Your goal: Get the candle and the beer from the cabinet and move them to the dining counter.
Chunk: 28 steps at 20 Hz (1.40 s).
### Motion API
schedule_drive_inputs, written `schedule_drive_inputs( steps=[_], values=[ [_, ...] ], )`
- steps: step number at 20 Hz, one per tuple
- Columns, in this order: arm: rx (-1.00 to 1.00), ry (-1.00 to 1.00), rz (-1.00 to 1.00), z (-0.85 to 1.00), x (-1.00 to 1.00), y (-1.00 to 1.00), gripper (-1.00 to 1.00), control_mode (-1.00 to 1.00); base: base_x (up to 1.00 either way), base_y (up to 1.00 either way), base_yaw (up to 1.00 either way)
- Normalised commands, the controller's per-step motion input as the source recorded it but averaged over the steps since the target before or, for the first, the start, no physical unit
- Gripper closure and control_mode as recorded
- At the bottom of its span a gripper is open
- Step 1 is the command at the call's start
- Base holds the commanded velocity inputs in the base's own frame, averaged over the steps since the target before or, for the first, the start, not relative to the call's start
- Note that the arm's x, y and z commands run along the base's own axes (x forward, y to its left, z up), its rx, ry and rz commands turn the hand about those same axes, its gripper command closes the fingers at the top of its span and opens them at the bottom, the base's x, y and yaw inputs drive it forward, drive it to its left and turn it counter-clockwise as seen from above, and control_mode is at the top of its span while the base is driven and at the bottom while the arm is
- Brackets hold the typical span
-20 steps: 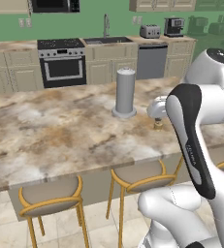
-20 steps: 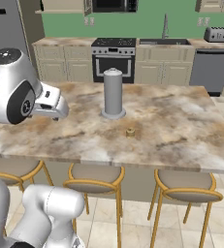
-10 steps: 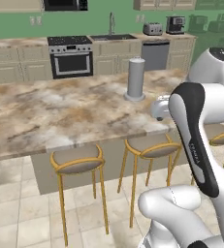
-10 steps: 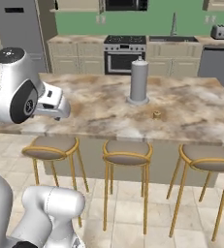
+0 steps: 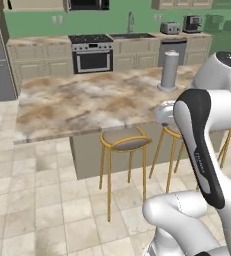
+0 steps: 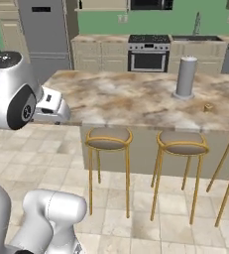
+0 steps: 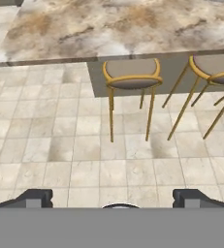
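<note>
The candle (image 6: 208,106), a small tan stub, stands on the dining counter (image 6: 136,99) near its front edge, to the right of a tall grey cylinder (image 6: 186,77). The dining counter (image 5: 87,102) has a marbled brown-and-cream top with yellow-legged stools (image 5: 124,142) along its near side. My gripper (image 7: 112,198) is open with nothing between its fingertips (image 7: 33,196). It points down at the tiled floor in front of the stools (image 7: 132,80), well short of the counter. The beer is out of view. Lower edges of beige wall cabinets (image 5: 34,4) show at the top, and I cannot tell which is the cabinet.
A stove (image 6: 148,52), a sink and low beige drawer units line the green back wall. A grey fridge (image 6: 41,30) stands at the left. Tiled floor (image 7: 60,145) lies open between me and the stools. My own arm (image 5: 202,145) blocks the right of the left base view.
Both base views have pulled back from the counter and swung left, so the base has driven. The candle stays where it was on the counter. The gripper stays open.
</note>
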Motion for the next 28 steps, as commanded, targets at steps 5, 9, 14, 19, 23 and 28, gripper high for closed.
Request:
schedule_drive_inputs(
  steps=[5,9,14,19,23,28],
  values=[
    [0.0,0.0,0.0,0.0,0.0,0.0,-1.0,1.0,-0.13,1.0,0.05],
    [0.0,0.0,0.0,0.0,0.0,0.0,-1.0,1.0,0.0,1.0,0.05],
    [0.0,0.0,0.0,0.0,0.0,0.0,-1.0,1.0,0.05,1.0,0.03],
    [0.0,0.0,0.0,0.0,0.0,0.0,-1.0,1.0,0.18,1.0,0.01],
    [0.0,0.0,0.0,0.0,0.0,0.0,-1.0,1.0,0.34,1.0,0.0],
    [0.0,0.0,0.0,0.0,0.0,0.0,-1.0,1.0,0.88,1.0,-0.03]
  ],
)
